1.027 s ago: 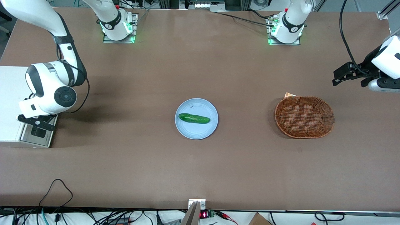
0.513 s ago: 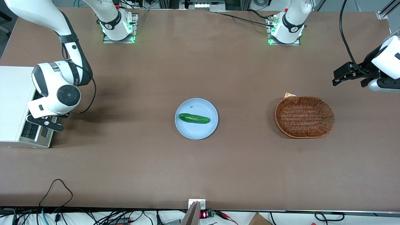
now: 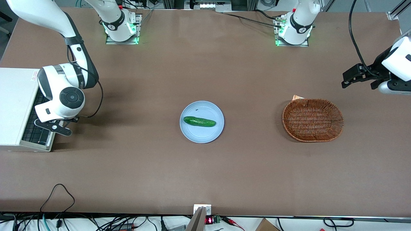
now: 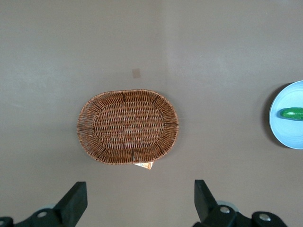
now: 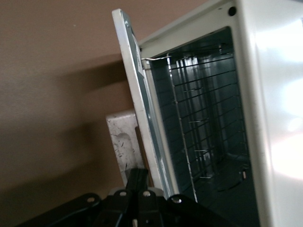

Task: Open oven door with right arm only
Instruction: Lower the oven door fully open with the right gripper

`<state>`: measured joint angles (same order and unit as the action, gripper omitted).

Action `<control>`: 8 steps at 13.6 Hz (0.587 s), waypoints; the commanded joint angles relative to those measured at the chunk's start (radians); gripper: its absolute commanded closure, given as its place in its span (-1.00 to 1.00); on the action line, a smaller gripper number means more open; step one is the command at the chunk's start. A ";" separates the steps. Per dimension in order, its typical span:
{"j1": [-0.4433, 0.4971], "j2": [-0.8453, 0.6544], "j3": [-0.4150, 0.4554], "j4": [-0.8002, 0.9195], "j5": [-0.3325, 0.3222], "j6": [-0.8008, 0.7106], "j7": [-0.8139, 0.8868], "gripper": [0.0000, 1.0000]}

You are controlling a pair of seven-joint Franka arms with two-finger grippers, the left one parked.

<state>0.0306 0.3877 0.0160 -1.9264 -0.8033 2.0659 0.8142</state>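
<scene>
The white toaster oven [image 3: 13, 106] stands at the working arm's end of the table. Its oven door [image 3: 50, 140] hangs partly open, and the wire rack [image 3: 33, 123] inside shows. My right arm [image 3: 62, 94] reaches over the oven's front. Its gripper [image 3: 53, 127] is at the door's free edge. In the right wrist view the door [image 5: 138, 99] shows edge-on, swung away from the oven body [image 5: 274, 94], with the rack [image 5: 203, 123] visible inside. The gripper [image 5: 140, 174] has its fingers pressed together beside the door's outer face. The bar handle is visible.
A light blue plate [image 3: 192, 134] with a green cucumber [image 3: 199, 121] lies mid-table. A wicker basket [image 3: 312, 120] lies toward the parked arm's end, also in the left wrist view [image 4: 128, 126]. Cables run along the table's near edge.
My right arm has moved away from the oven toward the table's middle. The door has swung further open, and the rack inside has come into view.
</scene>
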 commanded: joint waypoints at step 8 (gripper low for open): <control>-0.014 0.071 0.013 -0.014 0.084 0.040 0.008 0.96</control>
<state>0.0308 0.4431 0.0350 -1.9261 -0.7395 2.1193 0.8142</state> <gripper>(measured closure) 0.978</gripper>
